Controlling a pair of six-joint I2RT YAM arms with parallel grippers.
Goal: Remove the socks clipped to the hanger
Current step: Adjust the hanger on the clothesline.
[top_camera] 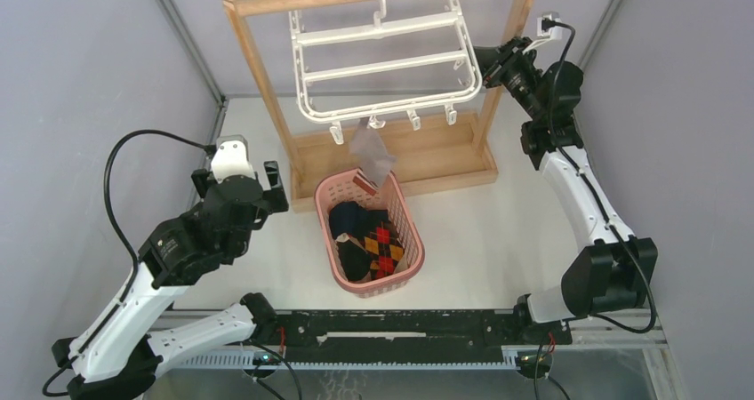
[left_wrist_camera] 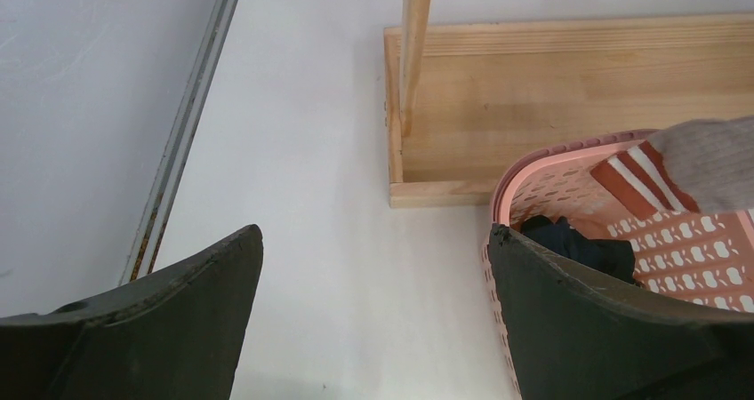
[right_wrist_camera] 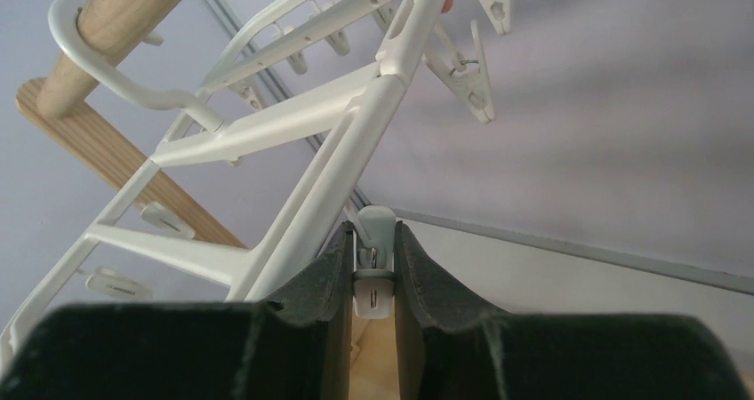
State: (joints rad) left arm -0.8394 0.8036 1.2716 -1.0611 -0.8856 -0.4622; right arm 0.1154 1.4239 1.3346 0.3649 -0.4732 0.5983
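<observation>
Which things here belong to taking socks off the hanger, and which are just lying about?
Job: hanger, grey sock below it, clip pinched in the right gripper, open left gripper.
Lying about: wooden rack, pink basket, socks already inside it.

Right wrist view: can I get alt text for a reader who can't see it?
The right gripper pinches a small white clip on the edge of the hanger, seen from below. The white slats run up and left to a hook looped over a wooden rod, with a grey wall behind.
</observation>
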